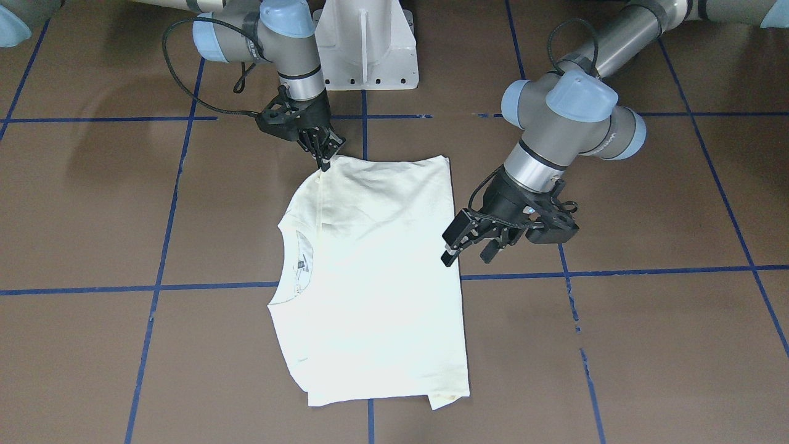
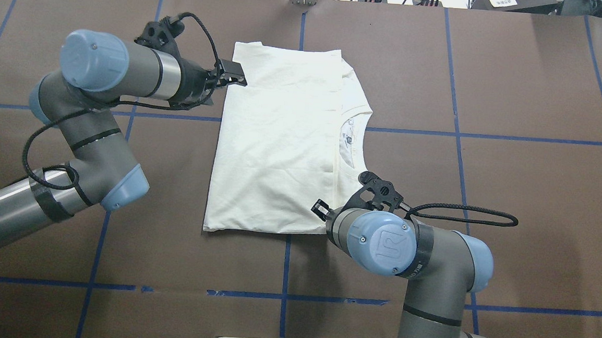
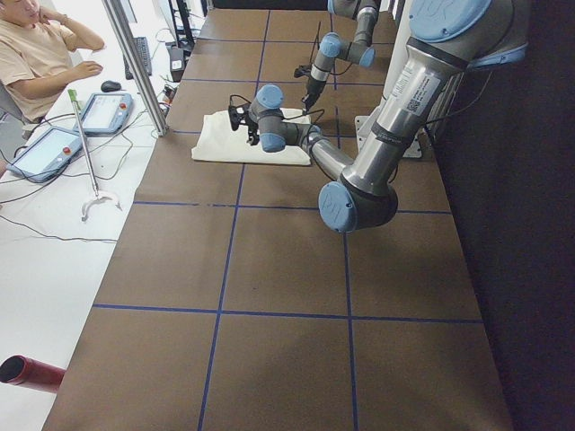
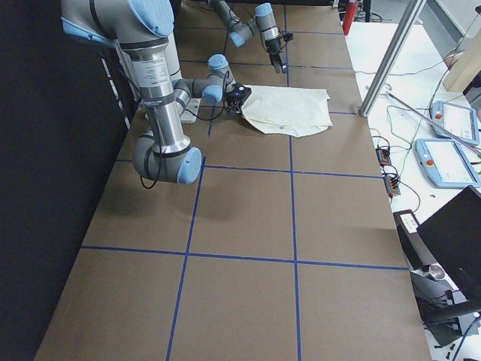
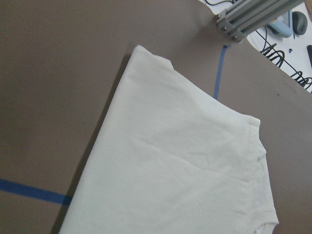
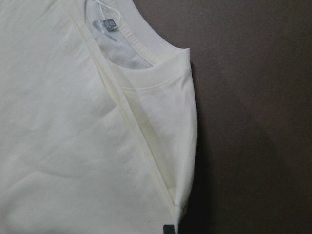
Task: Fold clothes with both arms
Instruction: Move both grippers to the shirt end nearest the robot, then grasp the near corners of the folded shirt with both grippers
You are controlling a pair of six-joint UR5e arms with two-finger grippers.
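The shirt [image 2: 277, 136] lies flat in the middle of the brown desk [image 2: 487, 201]. It is folded into a long shape, with both sides turned in. Its collar [image 6: 141, 44] points to the robot's right side, and a small tag [image 6: 108, 24] shows inside it.

The right claw [image 1: 324, 161] is at the shirt's near corner, the one by the robot and by the collar side. Its two fingers are pressed close together and pinch that corner. In the right wrist view, a dark fingertip [image 6: 168, 229] sits right at the folded corner.

The left claw [image 1: 468, 256] is at the other long edge of the shirt. Its fingers are spread apart and hold nothing. One fingertip [image 1: 449, 259] is well above the shirt's edge. It does not touch the cloth.

The left wrist view looks down on the far end of the shirt.

Blue lines [image 2: 439, 133] cross the desk and make big squares. One line runs under the shirt. A person [image 3: 36, 54] sits at a white table past the far side of the desk.
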